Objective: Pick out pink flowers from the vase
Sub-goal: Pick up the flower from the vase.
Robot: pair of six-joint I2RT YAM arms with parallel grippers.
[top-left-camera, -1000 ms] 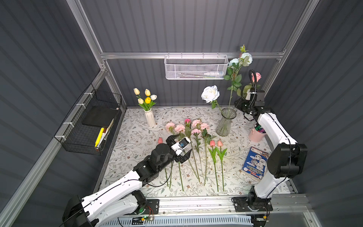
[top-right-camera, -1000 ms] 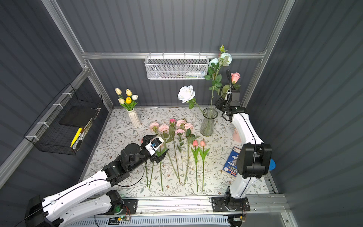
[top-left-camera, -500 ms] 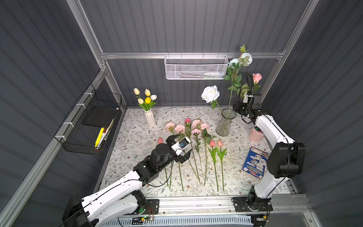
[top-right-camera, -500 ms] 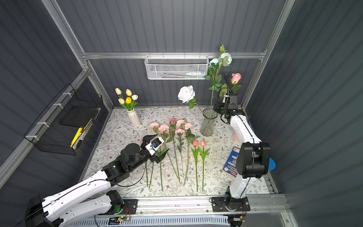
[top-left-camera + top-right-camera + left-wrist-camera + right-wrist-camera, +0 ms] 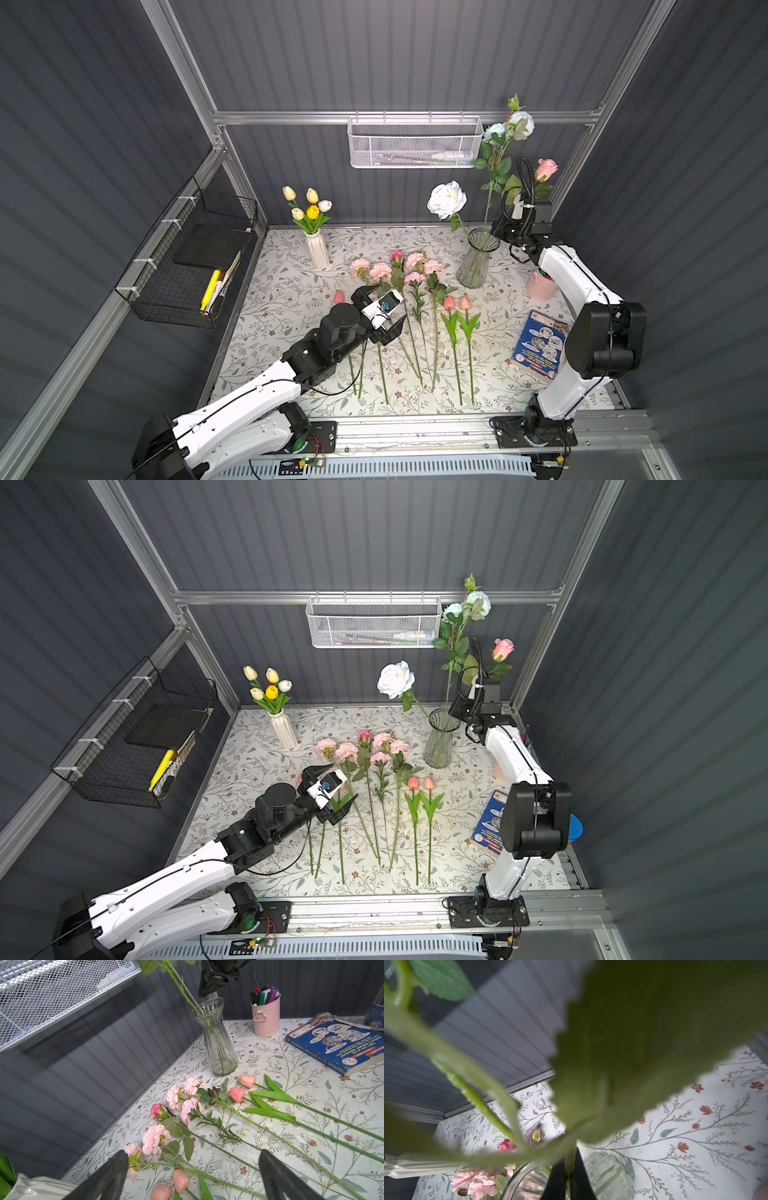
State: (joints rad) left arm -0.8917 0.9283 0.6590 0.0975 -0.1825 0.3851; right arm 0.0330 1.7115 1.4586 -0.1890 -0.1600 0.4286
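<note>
Glass vase (image 5: 478, 259) sits just below R gripper (image 5: 570, 1165). Picked pink flowers (image 5: 415, 270) lie under L gripper (image 5: 381, 311), jaws wide, empty. Pink rose (image 5: 545, 168) is above R jaws, which pinch its stem. Pull straight up, slow; leaves may snag white rose (image 5: 446, 199) and blue roses (image 5: 519, 124).

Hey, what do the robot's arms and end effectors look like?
The left arm and right arm have white shells, black joint housings and thin black cables. The left end effector has black tapered fingers; the right end effector is black too.
</note>
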